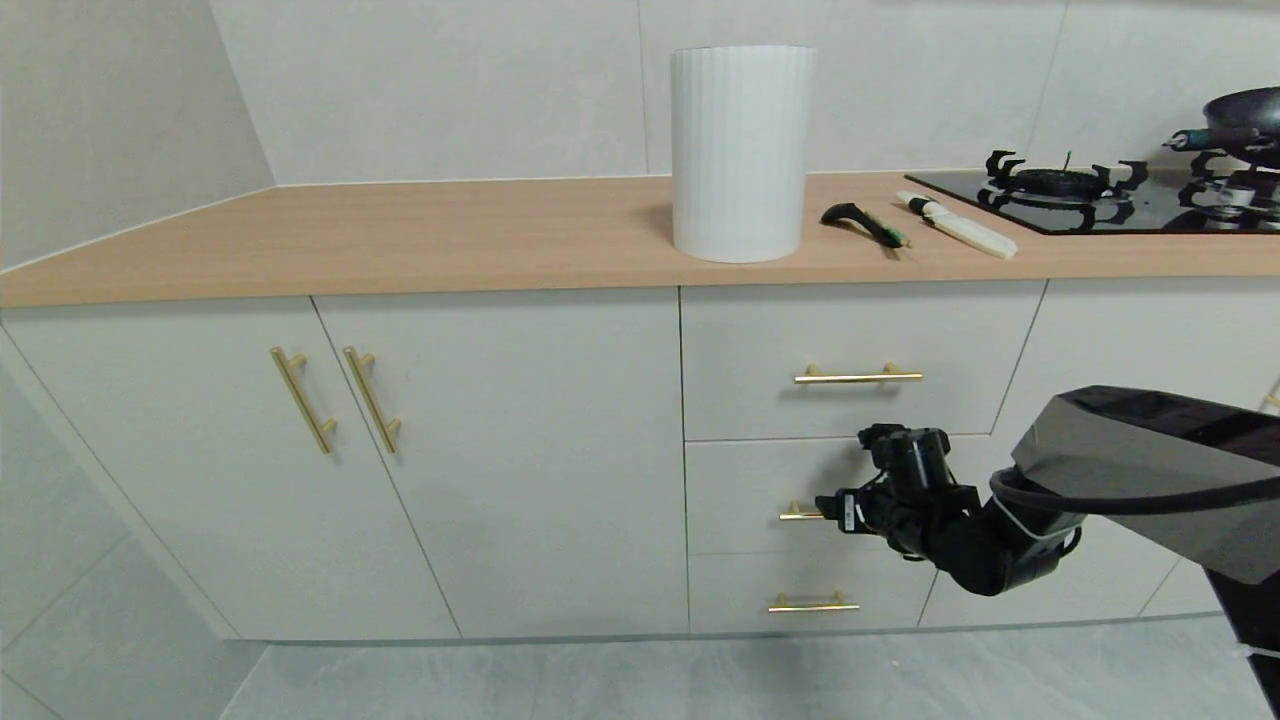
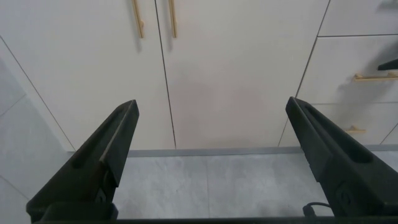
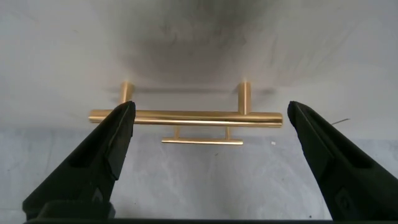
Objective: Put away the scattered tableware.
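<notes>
On the wooden countertop [image 1: 400,235] lie a black-handled utensil with a green part [image 1: 866,223] and a long white utensil [image 1: 957,226], both to the right of a tall white ribbed container [image 1: 740,150]. My right gripper [image 1: 835,508] is low in front of the drawer stack, at the gold handle of the middle drawer [image 1: 798,515]. In the right wrist view that gripper [image 3: 210,111] stands open, with the gold handle [image 3: 186,116] lying across between its fingers and close ahead. My left gripper [image 2: 211,109] is open and holds nothing, facing the cabinet doors [image 2: 236,74] near the floor.
A black gas hob [image 1: 1090,195] with a pan [image 1: 1240,120] is at the right end of the counter. The top drawer handle [image 1: 858,376] and the bottom drawer handle [image 1: 812,605] sit above and below the middle one. Two cabinet doors with gold handles [image 1: 335,398] are to the left.
</notes>
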Controlling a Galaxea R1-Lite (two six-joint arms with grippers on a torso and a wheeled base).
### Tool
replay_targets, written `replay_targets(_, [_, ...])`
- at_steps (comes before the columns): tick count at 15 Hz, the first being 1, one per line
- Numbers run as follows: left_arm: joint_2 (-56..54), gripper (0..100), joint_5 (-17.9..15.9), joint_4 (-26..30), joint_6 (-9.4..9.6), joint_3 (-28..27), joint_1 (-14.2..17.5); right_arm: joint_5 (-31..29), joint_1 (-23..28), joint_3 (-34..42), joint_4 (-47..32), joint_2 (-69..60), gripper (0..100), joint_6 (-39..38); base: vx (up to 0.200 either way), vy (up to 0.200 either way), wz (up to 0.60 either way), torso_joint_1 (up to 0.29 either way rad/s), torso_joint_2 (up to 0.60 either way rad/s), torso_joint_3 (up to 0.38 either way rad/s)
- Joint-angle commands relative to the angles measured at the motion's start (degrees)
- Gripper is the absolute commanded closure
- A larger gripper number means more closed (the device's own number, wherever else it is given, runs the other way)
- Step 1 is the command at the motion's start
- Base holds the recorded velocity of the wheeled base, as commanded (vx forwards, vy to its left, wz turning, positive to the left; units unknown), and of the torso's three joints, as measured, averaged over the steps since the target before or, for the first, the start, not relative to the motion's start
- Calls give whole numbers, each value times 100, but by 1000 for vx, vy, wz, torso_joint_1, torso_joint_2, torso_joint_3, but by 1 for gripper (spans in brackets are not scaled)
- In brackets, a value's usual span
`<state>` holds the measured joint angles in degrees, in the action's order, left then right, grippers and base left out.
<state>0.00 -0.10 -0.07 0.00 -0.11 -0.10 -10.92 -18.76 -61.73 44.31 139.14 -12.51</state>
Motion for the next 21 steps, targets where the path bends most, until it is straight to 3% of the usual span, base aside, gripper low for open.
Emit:
replay_targets(1, [0,0,1,-1,0,-7,1,-6,4,-67,-2,157,0,3,0,0,0,0,0,0])
replay_targets(7, [9,0,1,-1,0,2,1,2,4,-199,-670,262,0,38,0,0,0,0,0,0])
replay_targets(14, [0,0,1,-1,0,-7,1,11,4,170,-204,-406,0,-164,0,0,0,0,0,0])
replay_targets(21, [9,0,1,-1,0,2,1,-94,30,-542,-538,236,0,-155,0,0,0,0,0,0])
